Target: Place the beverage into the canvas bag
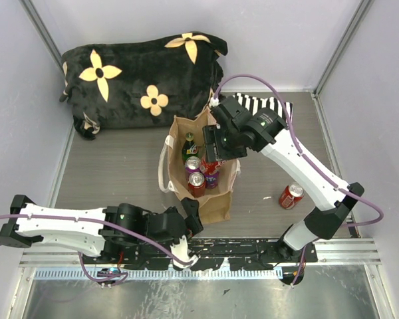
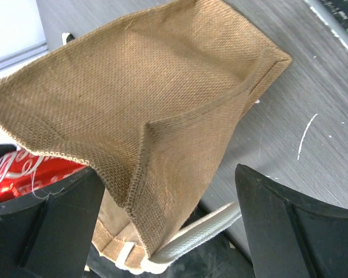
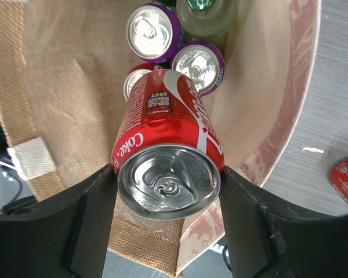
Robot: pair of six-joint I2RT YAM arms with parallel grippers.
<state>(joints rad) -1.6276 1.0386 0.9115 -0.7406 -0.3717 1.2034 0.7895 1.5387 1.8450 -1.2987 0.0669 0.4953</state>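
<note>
The tan canvas bag stands open mid-table, with white strap handles. My right gripper is shut on a red Coke can and holds it tilted, bottom first, over the bag's mouth. The can also shows in the top view. Inside the bag are two purple cans, a green bottle and a part-hidden red can. My left gripper is open; its jaws stand wide either side of the bag's near corner and a white strap.
A second red can lies on the table right of the bag, also in the right wrist view. A black flowered cushion lies at the back left. A black-and-white striped cloth lies behind the right arm.
</note>
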